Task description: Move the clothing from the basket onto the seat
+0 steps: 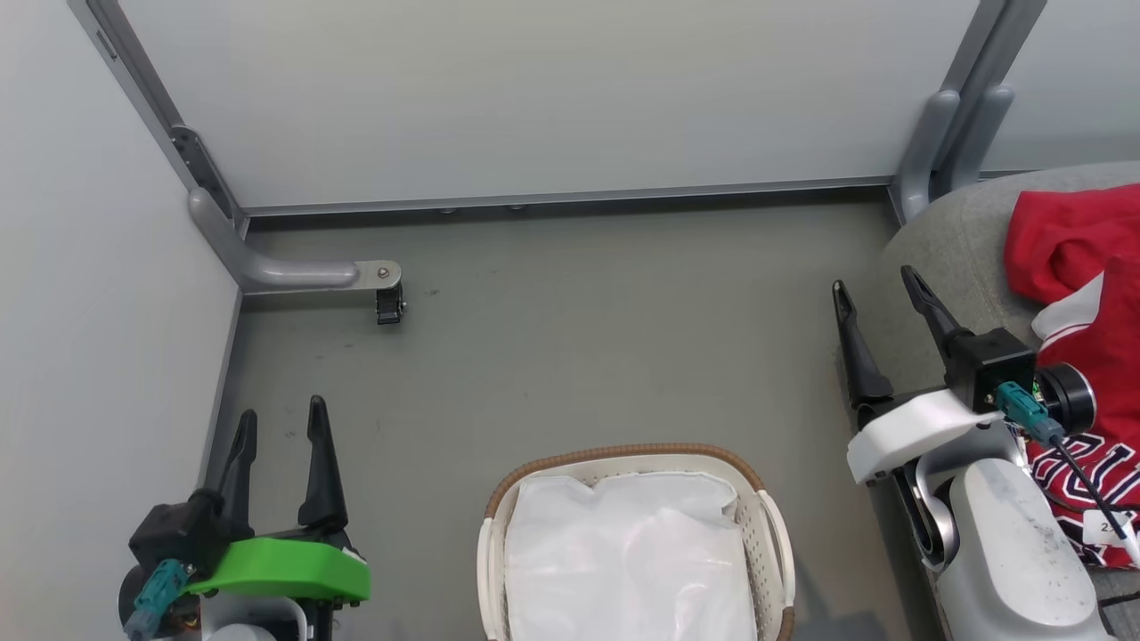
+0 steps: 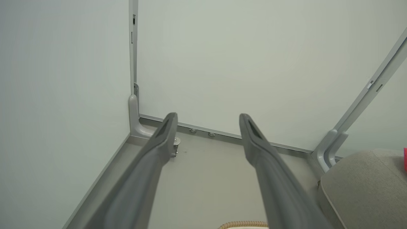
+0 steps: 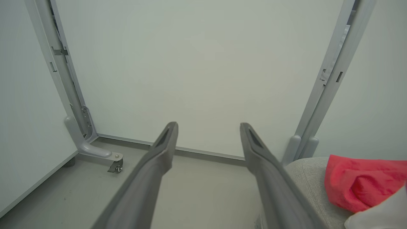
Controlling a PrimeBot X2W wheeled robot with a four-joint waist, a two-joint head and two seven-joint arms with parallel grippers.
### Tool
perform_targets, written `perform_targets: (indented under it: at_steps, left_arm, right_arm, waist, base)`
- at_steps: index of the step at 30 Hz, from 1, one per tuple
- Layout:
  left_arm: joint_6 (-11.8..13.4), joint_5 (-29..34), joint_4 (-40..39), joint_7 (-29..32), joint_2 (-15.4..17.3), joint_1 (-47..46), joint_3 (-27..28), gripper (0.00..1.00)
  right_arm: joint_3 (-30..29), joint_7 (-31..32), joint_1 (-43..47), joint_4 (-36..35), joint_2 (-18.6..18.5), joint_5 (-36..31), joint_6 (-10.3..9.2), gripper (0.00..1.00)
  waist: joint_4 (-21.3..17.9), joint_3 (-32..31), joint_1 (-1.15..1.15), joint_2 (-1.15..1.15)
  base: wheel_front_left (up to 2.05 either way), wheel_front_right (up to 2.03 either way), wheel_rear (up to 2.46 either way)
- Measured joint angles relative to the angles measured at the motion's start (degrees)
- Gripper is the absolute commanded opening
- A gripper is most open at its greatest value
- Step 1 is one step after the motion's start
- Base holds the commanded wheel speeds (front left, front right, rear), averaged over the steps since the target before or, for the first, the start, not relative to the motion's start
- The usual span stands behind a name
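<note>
1. Head view, task items.
   - Clothing: both pieces lie on the seat at the right edge. The plain red garment is crumpled and lies farther up the cushion. The jersey sits nearer, red with white striped trim and dark lettering, partly hidden by the right forearm.
   - Seat: grey fabric with a rounded edge.
   - Basket: white perforated plastic with a brown woven rim, on the floor at bottom centre. It holds a white liner sheet.
2. Head view, surroundings.
   - Pale wall panels stand in grey frame posts.
   - A caster sits at the left corner.
   - Bare floor lies between basket and seat.
3. Head view, grippers.
   - Left gripper: lower left, jaws parted, holding nothing, well apart from the basket.
   - Right gripper: jaws spread wide and unladen, by the seat's edge. Whether it touches the seat cannot be told.
4. Left wrist view.
   - Jaws are released with open floor between them.
   - The seat is at lower right, with a sliver of red cloth at the frame edge.
   - The basket rim shows at the bottom.
5. Right wrist view.
   - Jaws are wide apart and hold nothing.
   - The plain red garment is bunched on the seat at right.
   - White fabric of the jersey shows in the corner.
</note>
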Motion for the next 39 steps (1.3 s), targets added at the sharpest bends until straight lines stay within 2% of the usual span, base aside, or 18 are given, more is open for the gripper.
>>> perform_targets:
  at_steps: [15,38,39]
  left_arm:
    - [0.7,-0.2,-0.3,0.0,0.0,3.7,0.4,1.0]
    - [0.6,0.6,1.4,0.0,0.0,4.6,-1.5,1.0]
    - [0.5,0.6,1.6,0.0,-0.1,4.7,-1.5,0.0]
  right_arm:
    - [2.4,0.0,7.0,-1.8,0.0,5.6,0.0,1.0]
    - [1.8,0.0,10.9,-1.9,0.0,6.3,0.0,1.0]
    - [1.8,0.0,11.0,-1.8,0.0,6.3,0.0,0.0]
  waist:
    - [1.4,-2.9,0.0,0.0]
    - [0.2,-4.7,0.0,0.0]
    - [0.2,-4.7,0.0,0.0]
  base:
    - [0.0,0.0,0.0]
    - [0.0,0.0,0.0]
    - [0.0,0.0,0.0]
